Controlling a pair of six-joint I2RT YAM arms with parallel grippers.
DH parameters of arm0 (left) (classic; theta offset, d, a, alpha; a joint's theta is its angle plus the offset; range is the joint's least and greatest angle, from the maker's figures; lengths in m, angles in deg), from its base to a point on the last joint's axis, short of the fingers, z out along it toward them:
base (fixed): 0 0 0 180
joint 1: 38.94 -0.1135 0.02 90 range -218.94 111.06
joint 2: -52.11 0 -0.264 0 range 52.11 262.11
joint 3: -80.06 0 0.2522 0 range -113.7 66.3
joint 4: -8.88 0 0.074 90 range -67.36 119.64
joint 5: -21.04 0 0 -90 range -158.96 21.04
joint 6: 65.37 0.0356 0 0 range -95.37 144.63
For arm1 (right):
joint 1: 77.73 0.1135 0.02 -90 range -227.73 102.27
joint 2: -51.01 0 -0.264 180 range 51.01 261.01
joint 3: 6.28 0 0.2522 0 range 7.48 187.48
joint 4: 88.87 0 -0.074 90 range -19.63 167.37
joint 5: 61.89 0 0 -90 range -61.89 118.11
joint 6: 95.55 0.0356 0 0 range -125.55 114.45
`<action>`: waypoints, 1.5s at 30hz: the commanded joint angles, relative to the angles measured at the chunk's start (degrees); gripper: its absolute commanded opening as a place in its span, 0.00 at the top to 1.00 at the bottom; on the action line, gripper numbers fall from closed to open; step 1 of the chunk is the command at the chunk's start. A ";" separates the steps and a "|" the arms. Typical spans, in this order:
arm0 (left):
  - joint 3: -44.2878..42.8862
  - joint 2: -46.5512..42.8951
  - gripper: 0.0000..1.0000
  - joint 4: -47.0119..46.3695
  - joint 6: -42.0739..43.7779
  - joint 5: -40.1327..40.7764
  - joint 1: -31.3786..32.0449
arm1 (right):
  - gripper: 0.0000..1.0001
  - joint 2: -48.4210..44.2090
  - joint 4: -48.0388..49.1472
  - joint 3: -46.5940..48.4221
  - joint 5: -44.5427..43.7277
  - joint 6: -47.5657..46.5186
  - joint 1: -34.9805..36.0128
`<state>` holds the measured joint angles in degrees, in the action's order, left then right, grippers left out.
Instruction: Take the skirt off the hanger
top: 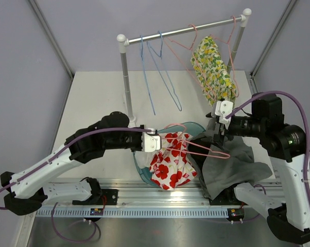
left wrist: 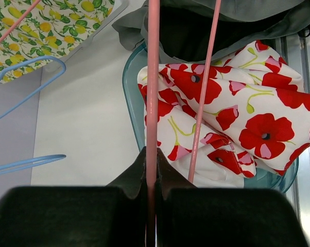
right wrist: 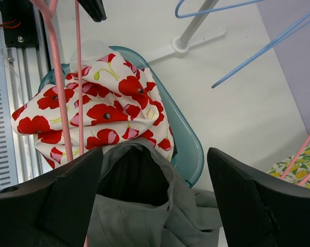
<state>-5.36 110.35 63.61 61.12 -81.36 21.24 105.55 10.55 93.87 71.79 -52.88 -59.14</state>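
My left gripper (top: 156, 141) is shut on a wire of the pink hanger (top: 196, 149), and in the left wrist view the fingers (left wrist: 132, 177) pinch the rod (left wrist: 153, 77). The hanger reaches right over a poppy-print cloth (top: 170, 162) to the grey skirt (top: 232, 164). The skirt lies crumpled, half on the teal tub (top: 139, 167) and half on the table. Its waist opening (right wrist: 137, 175) gapes under my right gripper (right wrist: 154, 154), which is open just above it and touches nothing. I cannot tell whether the hanger's far end is inside the skirt.
A clothes rack (top: 183, 30) stands at the back with two blue hangers (top: 162, 67) and pink hangers carrying a lemon-print garment (top: 212, 69). Its post (top: 126, 82) rises just behind the left arm. A metal rail (top: 160, 208) runs along the near edge.
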 commanded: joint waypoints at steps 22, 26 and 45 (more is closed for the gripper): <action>-3.58 1.00 1.00 -7.66 -3.18 0.62 0.02 | 0.53 -1.19 -3.22 -9.49 10.81 -1.89 0.31; -2.09 0.30 1.00 -9.59 -4.76 1.15 -0.15 | 0.97 -2.16 -2.70 -9.48 9.85 -0.31 0.31; 5.03 -20.43 0.01 -15.66 -15.65 14.05 -0.86 | 1.00 -8.94 -6.92 9.48 -4.55 13.30 -15.25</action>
<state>-1.53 92.84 49.38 48.66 -73.78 20.50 95.02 1.30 97.15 71.29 -46.85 -73.67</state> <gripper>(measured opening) 0.988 0.046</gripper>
